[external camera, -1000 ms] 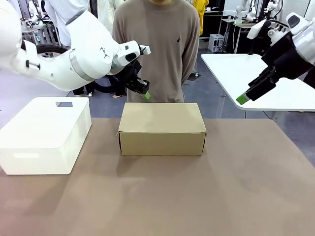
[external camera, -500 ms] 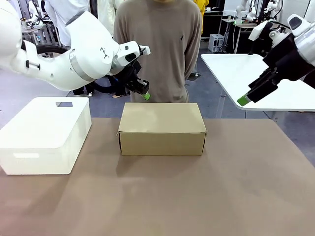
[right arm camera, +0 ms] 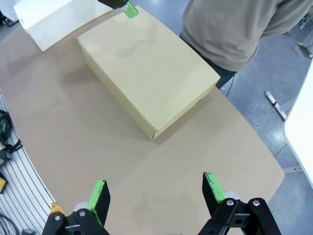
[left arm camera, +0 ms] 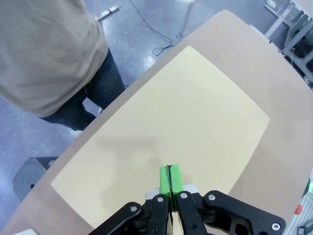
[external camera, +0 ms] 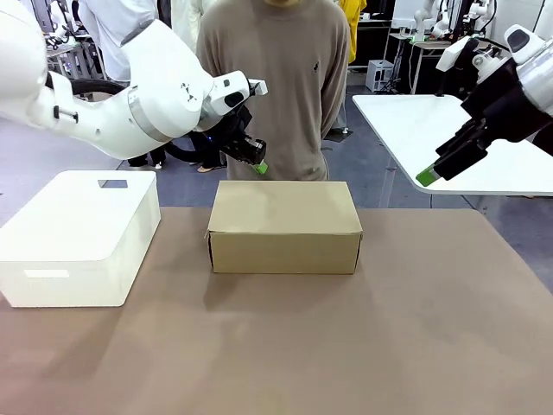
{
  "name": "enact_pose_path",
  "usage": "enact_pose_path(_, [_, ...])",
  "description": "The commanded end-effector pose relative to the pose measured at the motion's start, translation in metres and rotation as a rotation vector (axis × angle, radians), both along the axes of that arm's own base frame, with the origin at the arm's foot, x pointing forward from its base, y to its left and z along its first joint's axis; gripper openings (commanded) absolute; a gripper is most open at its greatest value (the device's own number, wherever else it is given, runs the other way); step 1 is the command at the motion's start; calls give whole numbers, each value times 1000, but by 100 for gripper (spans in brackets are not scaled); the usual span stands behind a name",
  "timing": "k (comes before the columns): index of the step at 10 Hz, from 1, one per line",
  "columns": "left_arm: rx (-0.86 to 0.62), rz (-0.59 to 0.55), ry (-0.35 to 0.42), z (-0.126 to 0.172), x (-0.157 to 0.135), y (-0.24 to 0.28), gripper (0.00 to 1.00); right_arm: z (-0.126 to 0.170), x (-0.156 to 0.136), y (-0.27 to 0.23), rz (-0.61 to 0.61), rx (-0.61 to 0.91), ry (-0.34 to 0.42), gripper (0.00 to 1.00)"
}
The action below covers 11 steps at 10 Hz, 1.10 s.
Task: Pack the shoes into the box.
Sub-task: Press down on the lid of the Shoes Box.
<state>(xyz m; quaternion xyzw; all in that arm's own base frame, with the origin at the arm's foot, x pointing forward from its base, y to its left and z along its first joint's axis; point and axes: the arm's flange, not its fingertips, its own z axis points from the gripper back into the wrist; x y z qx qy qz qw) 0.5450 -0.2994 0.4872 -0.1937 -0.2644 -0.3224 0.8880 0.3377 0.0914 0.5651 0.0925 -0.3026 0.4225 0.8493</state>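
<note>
Box: brown cardboard box (external camera: 284, 225), lid down flat, sits on the table (external camera: 346, 346) near the far edge, about midway between the left and right edges. Long side faces the robot. In the left wrist view the lid (left arm camera: 166, 132) shows plain and unmarked. In the right wrist view the box (right arm camera: 146, 68) lies square on the brown top, clear of both grippers.

Shoes: cannot tell where they are; the box is closed.

Left gripper: left gripper (external camera: 257, 166) hangs over the far side of the box, a little left of its middle, just above the lid's back edge, tilted down and toward the person. Green pads pressed together with nothing between them; the left wrist view shows the two pads (left arm camera: 170, 180) meeting in a thin seam above the lid. Its green tip (right arm camera: 130, 8) also shows in the right wrist view at the box's far corner.

Right gripper: right gripper (external camera: 429, 174) is raised off the table, above its right part, well apart from the box. In its own wrist view the gripper (right arm camera: 155, 196) has fingers spread wide, holding nothing, brown tabletop below.

White box: a larger white box (external camera: 78, 238) with lid on stands by the left edge of the table, apart from the cardboard box.

Person: a person in a tan sweater (external camera: 276, 78) stands at the far edge, directly behind the cardboard box, arms down.
</note>
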Motion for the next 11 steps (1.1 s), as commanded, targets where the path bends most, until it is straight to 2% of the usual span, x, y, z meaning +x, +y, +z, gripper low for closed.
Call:
enact_pose_path(1, [2, 19, 27, 2, 23, -17, 0, 2, 2, 2, -22, -7, 1, 100])
enact_pose_path(6, [115, 37, 101, -12, 69, -56, 0, 2, 2, 2, -22, -7, 1, 100])
enact_pose_path(11, [200, 35, 210, -41, 89, -75, 0, 2, 2, 2, -22, -7, 1, 100])
